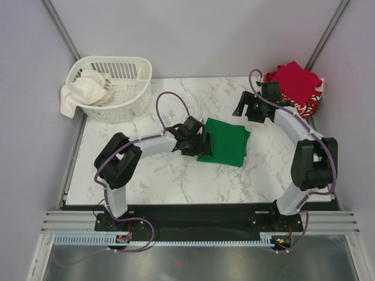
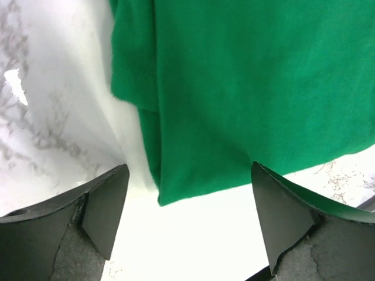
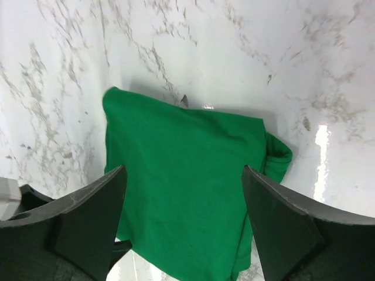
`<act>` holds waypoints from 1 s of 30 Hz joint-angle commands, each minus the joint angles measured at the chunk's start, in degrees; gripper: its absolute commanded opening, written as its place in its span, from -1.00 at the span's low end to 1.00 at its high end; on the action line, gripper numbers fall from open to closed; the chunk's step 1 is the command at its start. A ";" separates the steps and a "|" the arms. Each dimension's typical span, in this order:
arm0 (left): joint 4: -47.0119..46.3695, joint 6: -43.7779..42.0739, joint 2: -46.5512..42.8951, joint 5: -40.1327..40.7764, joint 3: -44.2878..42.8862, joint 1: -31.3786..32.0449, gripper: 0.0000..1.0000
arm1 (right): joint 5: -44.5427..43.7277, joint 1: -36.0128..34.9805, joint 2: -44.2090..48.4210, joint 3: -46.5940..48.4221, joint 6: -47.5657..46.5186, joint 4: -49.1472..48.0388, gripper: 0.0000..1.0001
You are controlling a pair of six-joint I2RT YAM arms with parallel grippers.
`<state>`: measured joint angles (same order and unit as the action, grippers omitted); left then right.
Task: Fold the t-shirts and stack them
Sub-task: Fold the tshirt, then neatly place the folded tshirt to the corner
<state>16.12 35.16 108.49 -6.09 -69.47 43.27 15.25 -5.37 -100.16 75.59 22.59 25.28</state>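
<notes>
A bright green t-shirt lies folded into a rectangle in the middle of the marble table. My left gripper sits at the shirt's left edge, open, with a bit of the shirt between its fingers; the rest of the green t-shirt lies just ahead of the left gripper. My right gripper hovers off the shirt's far right corner, also open and holding nothing; the green t-shirt shows below the right gripper. At the far right corner a folded crimson t-shirt rests on a red t-shirt with white print.
A white slatted basket stands at the table's far left corner with a white cloth hanging over its rim. Grey walls close in the table on three sides. The arm bases sit at the near edge.
</notes>
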 commanded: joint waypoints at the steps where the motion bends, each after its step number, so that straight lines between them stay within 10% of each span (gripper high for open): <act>1: 3.13 0.26 -4.66 3.61 2.85 0.42 0.88 | -4.24 0.97 7.68 -3.60 0.87 0.47 0.75; 16: -21.71 -2.11 -32.62 10.40 29.82 0.07 1.00 | 7.69 5.19 8.67 -30.41 10.10 -28.34 0.76; 30: -27.02 -0.27 -37.65 10.04 37.13 -0.90 1.00 | 7.78 6.76 -1.53 -38.94 17.13 -44.69 0.60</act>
<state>-6.61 34.72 72.60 2.96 -32.95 42.72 25.10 0.01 -97.65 40.16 38.50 -19.22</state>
